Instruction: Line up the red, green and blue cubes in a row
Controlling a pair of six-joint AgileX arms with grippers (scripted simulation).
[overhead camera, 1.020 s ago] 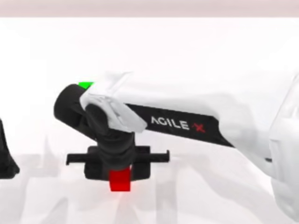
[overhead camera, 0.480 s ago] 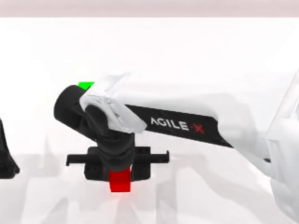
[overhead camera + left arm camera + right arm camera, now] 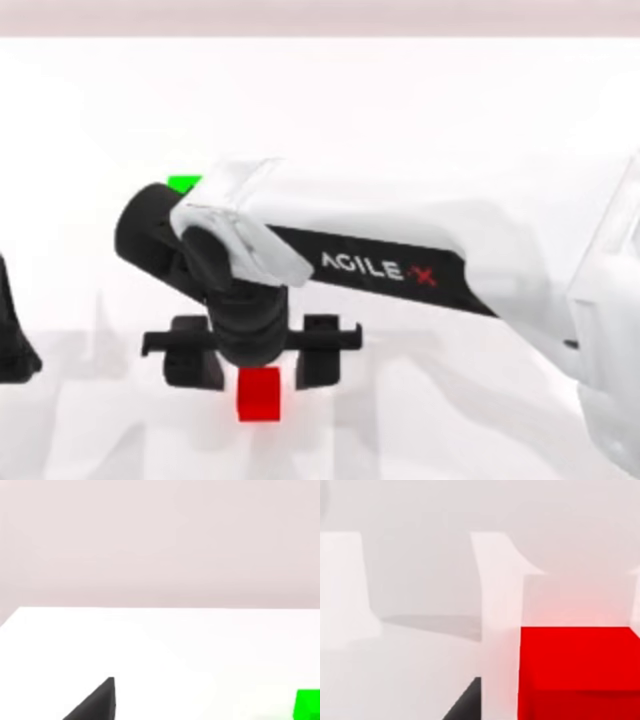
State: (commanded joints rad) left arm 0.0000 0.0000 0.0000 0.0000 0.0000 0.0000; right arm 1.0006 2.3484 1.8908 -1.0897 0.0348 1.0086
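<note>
Red cube sits on the white surface, near the front and left of centre in the top view. Right hand hangs directly over it, released: its two black fingers are spread apart on either side, neither touching the cube. Right wrist view shows the red cube close up, resting flat on the surface. Green cube lies further back, mostly hidden behind the right arm, well apart from the red one; it also shows at the edge of the left wrist view. Blue cube not visible. Left hand is parked at the left edge, finger state unclear.
</note>
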